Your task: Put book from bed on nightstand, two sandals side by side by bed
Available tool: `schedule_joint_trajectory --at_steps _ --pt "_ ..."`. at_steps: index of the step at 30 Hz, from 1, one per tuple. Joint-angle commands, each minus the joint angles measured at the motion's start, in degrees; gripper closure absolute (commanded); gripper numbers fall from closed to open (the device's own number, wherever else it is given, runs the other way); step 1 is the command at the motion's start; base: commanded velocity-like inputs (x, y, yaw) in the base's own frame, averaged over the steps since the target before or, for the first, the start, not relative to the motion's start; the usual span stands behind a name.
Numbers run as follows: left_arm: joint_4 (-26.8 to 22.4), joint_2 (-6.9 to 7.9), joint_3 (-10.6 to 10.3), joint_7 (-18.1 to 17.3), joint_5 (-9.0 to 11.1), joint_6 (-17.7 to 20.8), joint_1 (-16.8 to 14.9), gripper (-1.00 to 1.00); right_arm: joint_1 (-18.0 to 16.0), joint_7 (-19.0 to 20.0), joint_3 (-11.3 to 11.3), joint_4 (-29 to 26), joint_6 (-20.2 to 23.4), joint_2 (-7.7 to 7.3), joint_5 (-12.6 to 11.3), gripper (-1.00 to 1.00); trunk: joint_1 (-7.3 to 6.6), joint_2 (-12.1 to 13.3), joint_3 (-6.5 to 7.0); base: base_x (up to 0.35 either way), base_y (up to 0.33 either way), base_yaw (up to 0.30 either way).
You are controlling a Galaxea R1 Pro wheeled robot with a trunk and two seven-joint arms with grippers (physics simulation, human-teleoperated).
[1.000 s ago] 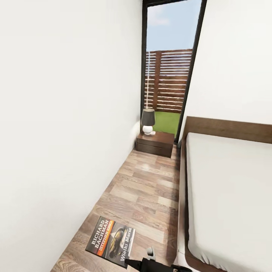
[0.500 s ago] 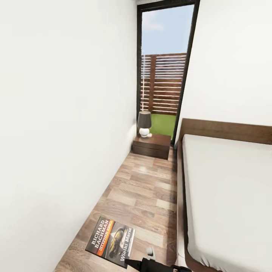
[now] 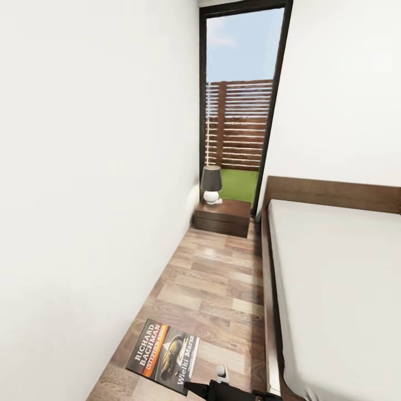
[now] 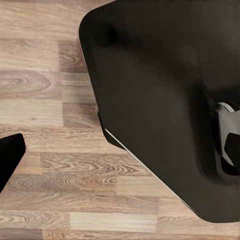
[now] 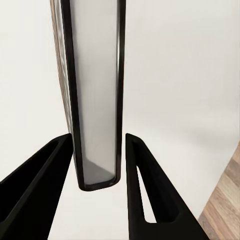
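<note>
Compared with a second ago, our whole head view is sliding: the window and nightstand are sitting further left and the window's top frame is showing, so it is our camera turning and not the furniture, while the book is keeping its place at the lower left of the frame.

We are gripping the thin paperback book [image 5: 95, 100] edge-on between the two black fingers of our right gripper [image 5: 97, 165], both pads pressing its covers. In the head view the same book [image 3: 163, 355], dark-covered with an orange band and white lettering, is hanging over the wood-plank floor [image 3: 211, 278] at the bottom of the frame, off the bed. Of our left gripper we are seeing both black fingertips, far apart at the left and right edges of the wrist view, above our own dark base [image 4: 160, 100], so we can tell that it is open.

We are judging that the carrying step is under way: the book is lifted and we are heading down the narrow aisle. The next move calls for driving forward between the white wall [image 3: 83, 195] and the low dark-brown bed with its light-grey mattress [image 3: 340, 289], then reaching over the low dark-brown wooden nightstand [image 3: 224, 216] in the middle of the frame and setting the book on the bare part of its top, beside the lamp.

Counting: one book, one bed, one nightstand, one small dark-shaded white-based lamp [image 3: 211, 184], one tall black-framed window [image 3: 239, 106].
</note>
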Motion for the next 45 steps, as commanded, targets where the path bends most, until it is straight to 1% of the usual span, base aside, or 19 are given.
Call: schedule_joint_trajectory --at_steps 1,14,39,45 --pt "-0.12 0.02 -0.48 0.3 0.17 -0.05 0.02 -1.0 -0.04 0.13 0.01 0.0 0.6 0.01 -0.35 1.0 0.05 -0.11 -0.08 0.149 0.136 -0.158" --pt "-0.12 0.1 -0.48 0.3 0.18 -0.05 0.02 -1.0 -0.04 0.14 0.01 0.0 0.6 0.0 -0.35 1.0 0.05 -0.11 0.41 0.188 0.175 -0.223" --pt "-0.12 0.03 -0.48 0.3 0.18 -0.05 0.01 -1.0 -0.04 0.14 0.07 -0.02 0.6 0.02 -0.35 1.0 0.05 -0.11 0.71 0.075 0.081 -0.275" --pt "-0.12 0.08 -0.48 0.3 0.18 -0.05 0.01 -1.0 -0.04 0.14 0.09 -0.02 0.6 0.02 -0.35 1.0 0.05 -0.11 0.71 0.154 0.126 -0.218"
